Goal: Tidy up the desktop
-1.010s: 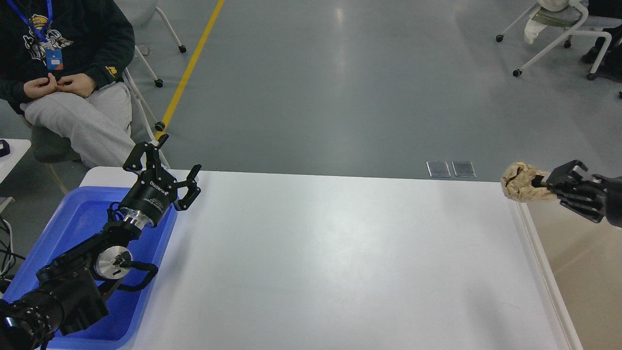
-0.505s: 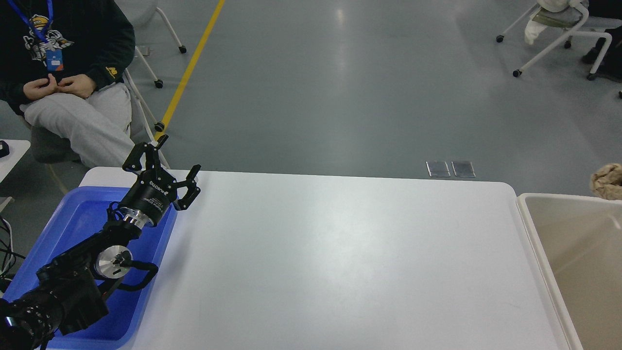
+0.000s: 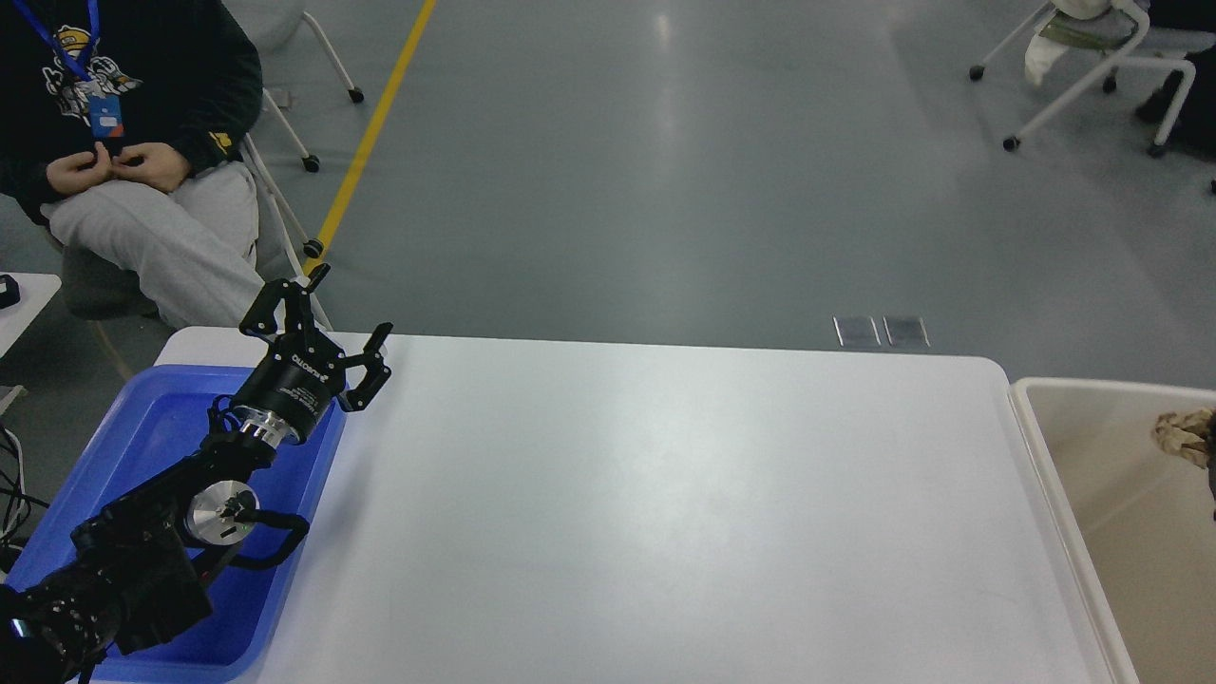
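Note:
The white desktop [image 3: 665, 494] fills the middle of the head view and nothing lies on its bare surface. My left gripper [image 3: 350, 302] is open and empty, held above the far left corner of the desktop, over the edge of the blue tray [image 3: 152, 427]. A crumpled brown paper ball [image 3: 1183, 432] hangs over the beige bin [image 3: 1073, 427] at the right edge of the view. Only a dark sliver of my right gripper shows behind the ball at the frame edge, and its fingers are hidden.
A seated person [image 3: 142, 190] is close behind the table's far left corner. Wheeled chairs [image 3: 1083, 76] stand on the grey floor at the far right. A yellow floor line [image 3: 370, 133] runs away from the table. Another small white table edge [image 3: 24, 294] is at the left.
The paper ball moved right from the table's far right corner to above the bin, then dropped lower into it. My right gripper left the view almost entirely. The left arm stayed still.

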